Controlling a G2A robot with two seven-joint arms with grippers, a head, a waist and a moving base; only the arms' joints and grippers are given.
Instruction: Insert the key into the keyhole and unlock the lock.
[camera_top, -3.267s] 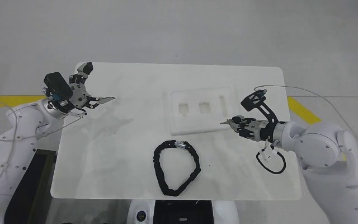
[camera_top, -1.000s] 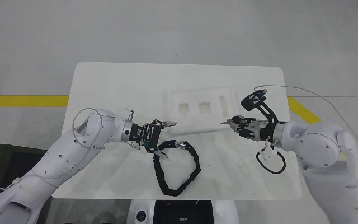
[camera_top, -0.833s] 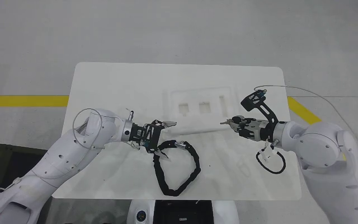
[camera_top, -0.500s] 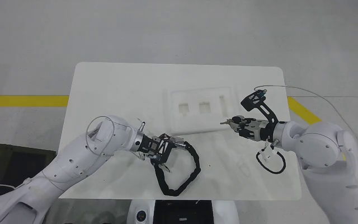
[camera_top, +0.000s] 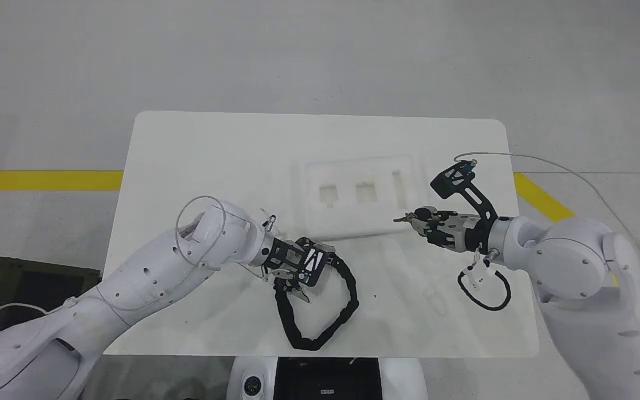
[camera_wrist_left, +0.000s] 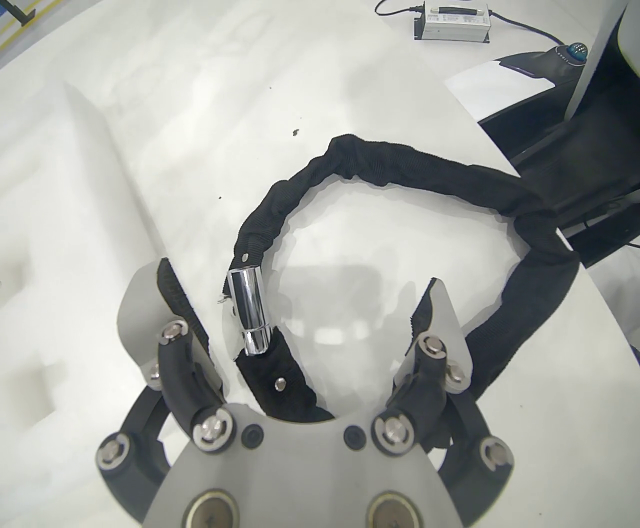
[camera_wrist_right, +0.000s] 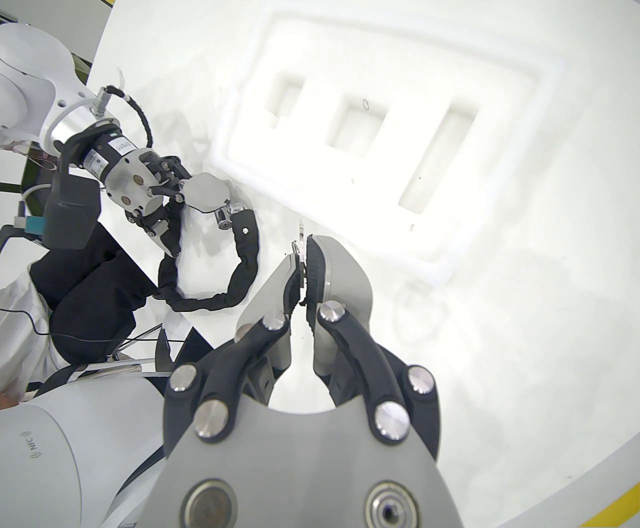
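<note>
A black fabric-sleeved chain lock (camera_top: 325, 305) lies in a loop near the table's front edge. Its chrome lock cylinder (camera_wrist_left: 247, 310) joins the two ends of the chain (camera_wrist_left: 400, 165). My left gripper (camera_wrist_left: 300, 305) is open and low over the table. One of its fingers (camera_wrist_left: 167, 300) is just outside the cylinder and the other is inside the loop. From above, the left gripper (camera_top: 308, 265) sits at the loop's upper left. My right gripper (camera_wrist_right: 302, 262) is shut on a small metal key (camera_wrist_right: 301, 234), held above the table right of the lock (camera_wrist_right: 235, 270).
A white foam tray (camera_top: 365, 190) with three recesses lies behind the lock on the white table (camera_top: 200, 160). A black cable loop (camera_top: 485, 288) hangs from the right arm. The table's front edge runs close behind the chain in the left wrist view.
The left arm has swung in from the table's far left corner to the lock, its open gripper now straddling the chrome cylinder end. The right arm with the key has stayed still.
</note>
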